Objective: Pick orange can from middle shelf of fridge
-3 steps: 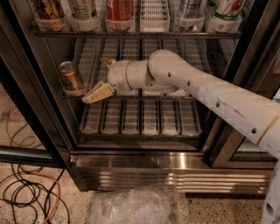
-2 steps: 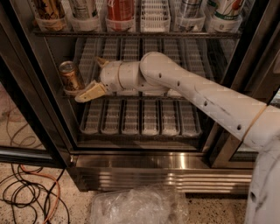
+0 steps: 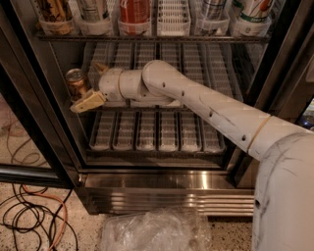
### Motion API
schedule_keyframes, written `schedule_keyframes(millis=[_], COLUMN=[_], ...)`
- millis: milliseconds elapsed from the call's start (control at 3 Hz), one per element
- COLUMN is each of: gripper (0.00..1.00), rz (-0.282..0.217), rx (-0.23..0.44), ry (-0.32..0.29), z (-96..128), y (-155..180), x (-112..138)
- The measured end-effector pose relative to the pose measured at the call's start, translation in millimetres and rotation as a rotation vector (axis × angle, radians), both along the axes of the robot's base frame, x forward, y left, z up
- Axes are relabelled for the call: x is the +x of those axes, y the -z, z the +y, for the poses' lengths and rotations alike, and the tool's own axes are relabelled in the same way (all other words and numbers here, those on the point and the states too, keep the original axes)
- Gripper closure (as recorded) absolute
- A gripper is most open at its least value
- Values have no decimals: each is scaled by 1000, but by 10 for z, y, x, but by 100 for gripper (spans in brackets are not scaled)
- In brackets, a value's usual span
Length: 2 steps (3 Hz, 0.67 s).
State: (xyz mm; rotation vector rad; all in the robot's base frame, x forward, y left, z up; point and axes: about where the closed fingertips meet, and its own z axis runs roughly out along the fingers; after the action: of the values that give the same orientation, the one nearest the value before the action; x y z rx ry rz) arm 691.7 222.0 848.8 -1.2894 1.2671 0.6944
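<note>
The orange can (image 3: 76,82) stands upright at the left end of the middle shelf (image 3: 196,63), beside its long white lane trays, inside the fridge (image 3: 167,188). My gripper (image 3: 91,85) reaches in from the right at can height. It is open. The near tan finger (image 3: 88,102) lies just below and in front of the can, and the far finger (image 3: 101,67) shows behind the can's right side. The can sits at the fingertips, partly between them. My white arm hides the front of the middle shelf.
The upper shelf holds a red can (image 3: 134,10), a tan-and-black can (image 3: 54,10) and other drinks. A lower rack of shorter trays (image 3: 147,130) lies below my arm. The black door frame (image 3: 29,103) is close on the left. Cables (image 3: 29,215) and a plastic bag (image 3: 152,229) lie on the floor.
My arm has reached further left into the fridge. The open fingers have moved from right of the can to either side of it. The can has not moved.
</note>
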Motion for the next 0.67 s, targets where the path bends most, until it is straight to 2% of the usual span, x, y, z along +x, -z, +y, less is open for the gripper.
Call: schedule_keyframes(millis=[333, 667], gripper=[5, 23], rz=[-10, -12], rx=[26, 40], ry=[-23, -31], z=[171, 237], y=[-30, -36], x=[23, 36])
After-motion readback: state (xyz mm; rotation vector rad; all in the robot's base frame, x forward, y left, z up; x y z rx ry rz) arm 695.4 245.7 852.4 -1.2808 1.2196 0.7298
